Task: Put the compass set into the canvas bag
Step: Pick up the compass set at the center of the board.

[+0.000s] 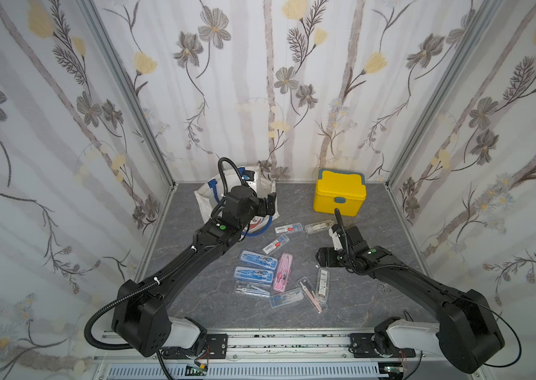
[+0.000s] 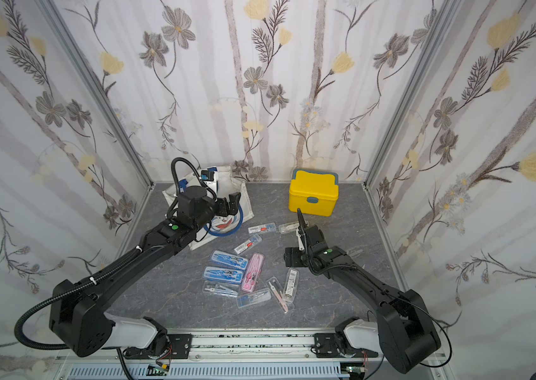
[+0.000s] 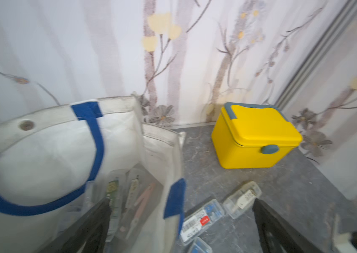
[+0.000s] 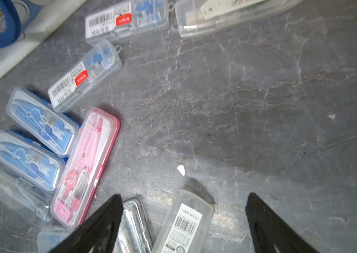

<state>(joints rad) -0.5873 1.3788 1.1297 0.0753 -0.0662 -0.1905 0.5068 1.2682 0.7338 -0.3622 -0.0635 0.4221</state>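
In both top views the canvas bag [image 1: 204, 200] stands open-mouthed at the back of the bench [image 1: 220, 309], propped that way, I'd guess, so cases can be dropped straight in. The left hand [image 1: 268, 202] hangs by its near rim, spread and carrying nothing. The yellow box [image 1: 339, 197] sits shut, well apart from the bag, and seems to play no part. A loose scatter of compass sets lies mid-bench between the arms: two blue cases [image 1: 257, 260], a pink case [image 1: 282, 271] and several clear ones. The right hand [image 1: 323, 260] is lowered over the edge of that scatter. From the left wrist, the bag's mouth gapes beneath the released fingers [image 3: 94, 227]. A few clear cases [image 3: 129, 197] lie inside it, so part of the job looks done. From the right wrist, the fingers [image 4: 105, 219] stand wide and empty. They straddle a clear barcoded case [image 4: 184, 221] that lies flat on the bench between them, untouched as far as I can tell. That one looks like the next pick, with the bag well off across the bench.
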